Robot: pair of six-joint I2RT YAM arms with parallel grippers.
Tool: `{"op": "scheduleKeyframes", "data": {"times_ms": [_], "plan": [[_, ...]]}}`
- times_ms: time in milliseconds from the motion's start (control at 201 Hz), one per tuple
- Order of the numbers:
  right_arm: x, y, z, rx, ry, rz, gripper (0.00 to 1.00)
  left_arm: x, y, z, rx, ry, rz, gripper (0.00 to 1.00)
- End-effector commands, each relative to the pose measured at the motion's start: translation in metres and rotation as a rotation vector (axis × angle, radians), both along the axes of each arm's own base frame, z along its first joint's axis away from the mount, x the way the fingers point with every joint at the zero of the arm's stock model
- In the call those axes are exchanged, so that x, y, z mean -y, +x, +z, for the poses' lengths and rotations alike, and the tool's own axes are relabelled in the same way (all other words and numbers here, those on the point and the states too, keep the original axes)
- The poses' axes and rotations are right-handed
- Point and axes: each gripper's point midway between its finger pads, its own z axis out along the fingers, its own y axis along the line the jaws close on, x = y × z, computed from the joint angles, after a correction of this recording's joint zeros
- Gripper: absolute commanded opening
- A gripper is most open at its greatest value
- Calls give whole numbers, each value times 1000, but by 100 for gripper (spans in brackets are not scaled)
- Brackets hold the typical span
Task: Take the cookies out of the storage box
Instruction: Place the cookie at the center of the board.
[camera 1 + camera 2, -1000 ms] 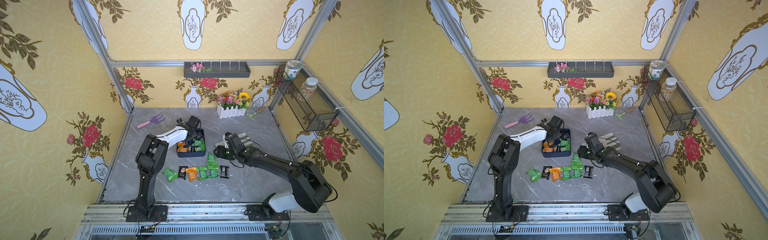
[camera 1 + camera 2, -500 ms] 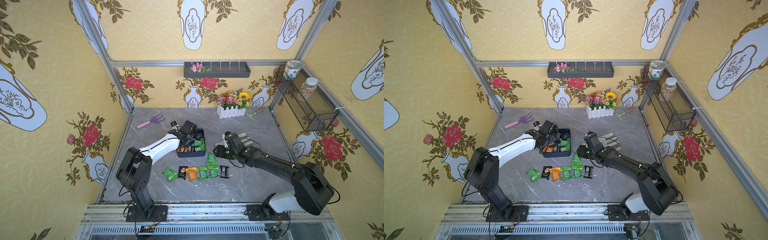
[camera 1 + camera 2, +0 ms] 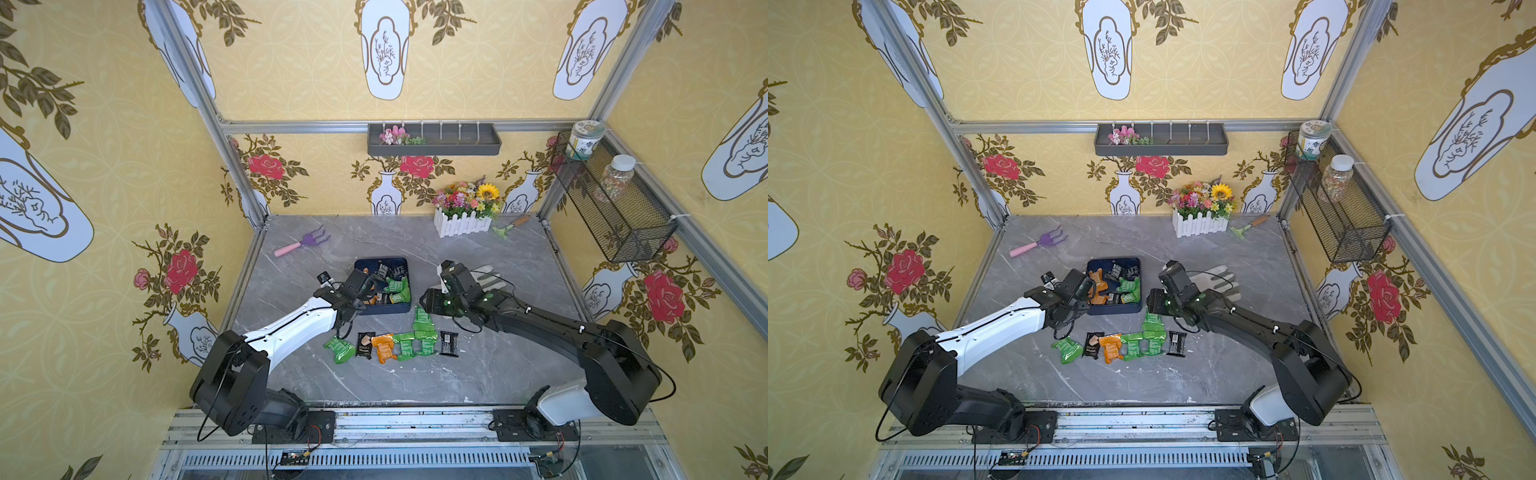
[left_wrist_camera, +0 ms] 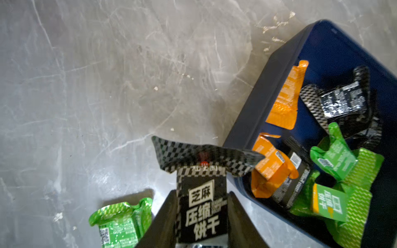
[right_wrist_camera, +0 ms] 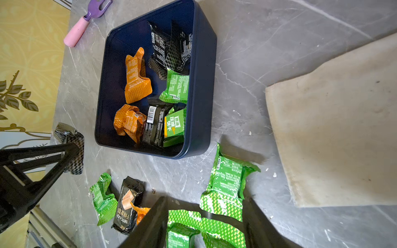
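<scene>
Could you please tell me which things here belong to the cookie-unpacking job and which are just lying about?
Job: storage box, cookies, left tool gripping a black cookie packet.
Lying about: purple rake, glove, flower planter, green trowel, wall tray, mesh basket.

"芝麻 压缩饼干" on held black packet (image 4: pixel 202 214), "DRYCAKE" on black tabletop packet (image 5: pixel 126 204), "压缩饼干" on green packet (image 5: pixel 174 124)

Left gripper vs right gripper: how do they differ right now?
Grip: the left gripper is shut on a black cookie packet; the right gripper is open and empty.
Place: the left gripper is beside the storage box wall; the right gripper is over green packets lying on the table.
Shared: both have black fingers and sit outside the box.
</scene>
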Motion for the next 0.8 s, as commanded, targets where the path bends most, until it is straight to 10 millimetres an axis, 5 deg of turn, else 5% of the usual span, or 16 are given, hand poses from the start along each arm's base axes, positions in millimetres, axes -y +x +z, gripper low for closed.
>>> {"op": "scheduleKeyframes", "data": {"times_ms": [0, 488, 792], "plan": [[1, 3, 1, 17, -23, -4, 59, -1, -10, -11, -33, -23, 8, 38], [-1, 1, 1, 15, -34, 3, 59, 9, -29, -56, -126, -124, 19, 43], [-3, 4, 7, 31, -26, 6, 58, -4, -21, -20, -51, -69, 47, 57]]}}
